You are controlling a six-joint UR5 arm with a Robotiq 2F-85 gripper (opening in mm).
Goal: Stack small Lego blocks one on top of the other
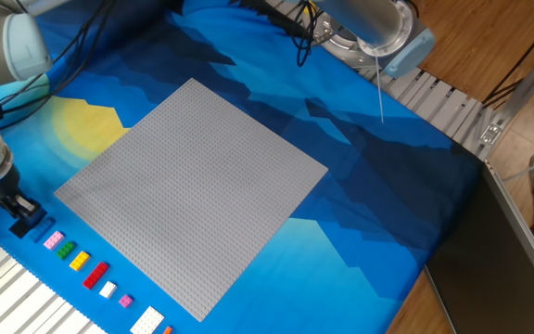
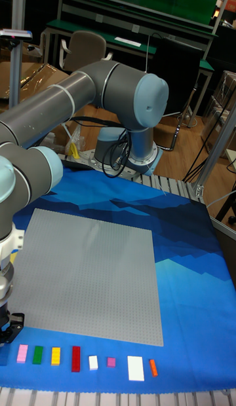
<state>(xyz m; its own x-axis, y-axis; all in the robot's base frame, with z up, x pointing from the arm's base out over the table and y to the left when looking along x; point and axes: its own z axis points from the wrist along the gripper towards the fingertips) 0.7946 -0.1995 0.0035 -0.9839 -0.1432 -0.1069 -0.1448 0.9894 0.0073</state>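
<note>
My gripper (image 1: 14, 203) is down at the table's near left corner, right over the flat black block (image 1: 31, 224). Its dark fingers blend with the block, so their hold is unclear. A row of small Lego blocks runs along the front edge: pink (image 1: 52, 239), green (image 1: 64, 250), yellow (image 1: 79, 260), red (image 1: 95, 274), small white (image 1: 108, 289), purple (image 1: 125, 301), a bigger white one (image 1: 146, 321) and orange (image 1: 167, 328). In the tall fixed view the gripper (image 2: 8, 326) shows at the left edge, beside the pink block (image 2: 22, 353).
The large grey studded baseplate (image 1: 193, 190) fills the middle of the blue mat (image 1: 369, 204). The arm's base (image 1: 364, 28) stands at the back, with cables around it. A ribbed metal edge (image 1: 7, 297) runs along the front.
</note>
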